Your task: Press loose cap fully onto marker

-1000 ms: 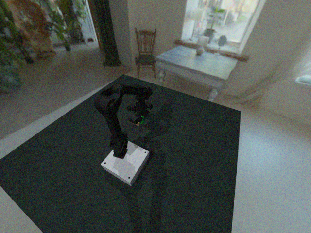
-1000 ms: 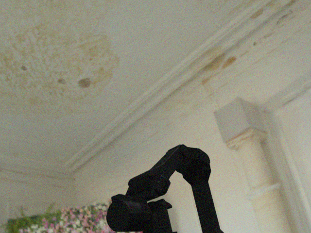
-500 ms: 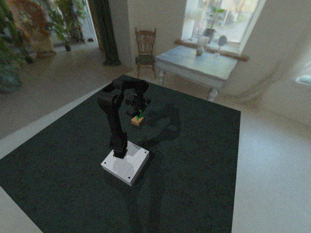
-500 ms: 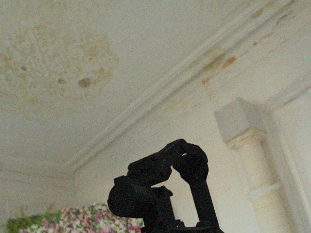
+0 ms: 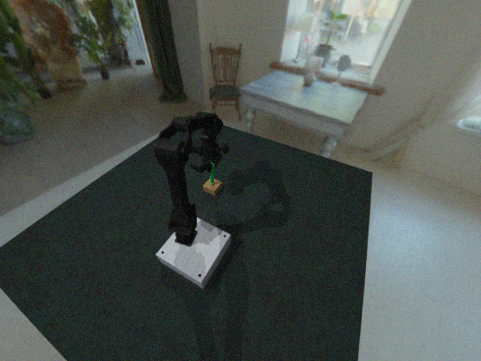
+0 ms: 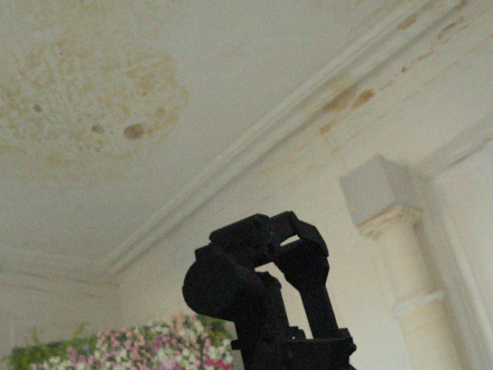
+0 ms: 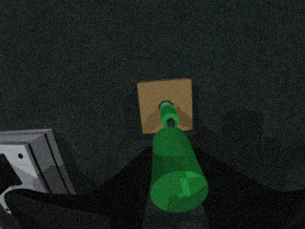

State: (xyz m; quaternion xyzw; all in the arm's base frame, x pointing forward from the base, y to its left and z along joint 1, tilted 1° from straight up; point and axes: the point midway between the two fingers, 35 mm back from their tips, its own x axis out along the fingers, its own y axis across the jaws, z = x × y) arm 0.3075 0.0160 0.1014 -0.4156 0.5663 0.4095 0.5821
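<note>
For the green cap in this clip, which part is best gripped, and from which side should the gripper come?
Grip the cap on its round side wall, near the closed upper end, coming from above. It is a plain cylinder, so opposite sides offer the fingers a hold, and its open mouth stays free for the marker standing in the holder block. The gripper holds it this way now.

Cap [image 7: 177, 175] directly above marker [image 7: 170, 116]

Matte black blocky arm [image 5: 176, 171], boxy joints; white square base [image 5: 194, 256], prob. corner screws.
</note>
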